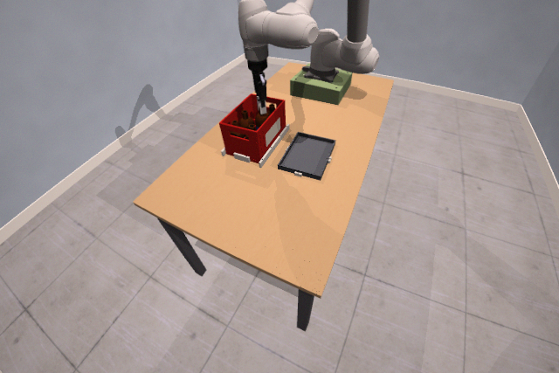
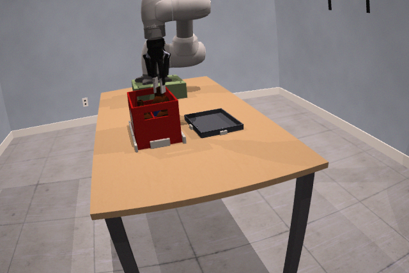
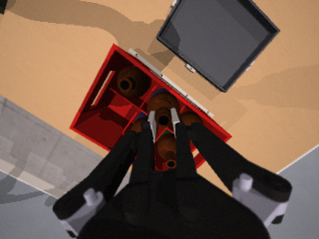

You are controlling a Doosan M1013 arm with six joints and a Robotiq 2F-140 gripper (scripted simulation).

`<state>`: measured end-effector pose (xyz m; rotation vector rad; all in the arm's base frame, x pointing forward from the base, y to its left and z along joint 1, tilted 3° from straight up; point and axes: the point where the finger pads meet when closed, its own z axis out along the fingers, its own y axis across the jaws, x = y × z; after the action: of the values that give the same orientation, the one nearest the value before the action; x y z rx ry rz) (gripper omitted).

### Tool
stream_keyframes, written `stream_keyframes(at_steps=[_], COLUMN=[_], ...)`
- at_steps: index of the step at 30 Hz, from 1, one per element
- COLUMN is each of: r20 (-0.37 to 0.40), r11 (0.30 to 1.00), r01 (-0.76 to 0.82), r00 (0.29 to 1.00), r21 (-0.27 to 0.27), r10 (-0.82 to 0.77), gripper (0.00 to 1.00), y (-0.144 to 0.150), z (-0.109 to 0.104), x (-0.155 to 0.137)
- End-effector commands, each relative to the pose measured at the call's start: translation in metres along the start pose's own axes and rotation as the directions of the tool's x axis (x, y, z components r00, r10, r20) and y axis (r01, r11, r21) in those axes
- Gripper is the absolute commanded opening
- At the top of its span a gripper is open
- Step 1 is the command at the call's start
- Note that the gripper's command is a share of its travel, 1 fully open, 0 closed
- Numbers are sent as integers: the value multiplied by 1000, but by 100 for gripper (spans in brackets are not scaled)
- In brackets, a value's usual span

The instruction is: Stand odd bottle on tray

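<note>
Wrist shows the gripped bottle's mouth [image 3: 163,119] between the fingers [image 1: 262,108] [image 2: 162,87]; exterior hides it.

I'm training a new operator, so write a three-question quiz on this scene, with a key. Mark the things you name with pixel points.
1. Fill in: the rectangular red crate [image 1: 244,145] [image 2: 156,128] [image 3: 94,89] and the square dark grey tray [image 1: 307,154] [image 2: 215,123] [image 3: 219,40] stand ____ (touching/apart).

2. True or false: a bottle stands on the tray.

3. What is the hand [image 1: 262,110] [image 2: 159,89] [image 3: 163,117] closed on?
A) the crate's rim
B) a round brown bottle's neck [image 3: 163,119]
C) the tray's rim

Key: 1 apart; 2 false; 3 B
</note>
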<state>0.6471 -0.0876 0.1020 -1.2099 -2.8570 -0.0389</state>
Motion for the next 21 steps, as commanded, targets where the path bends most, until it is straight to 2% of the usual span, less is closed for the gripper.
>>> stream_keyframes(at_steps=[1,21], r20=[0,0], r11=[1000,1000], r01=[-3,-3], r00=[1000,1000], r21=[-3,-3], r10=[3,3], gripper=[0,0], y=[3,3], z=[-7,-29], x=[1,0])
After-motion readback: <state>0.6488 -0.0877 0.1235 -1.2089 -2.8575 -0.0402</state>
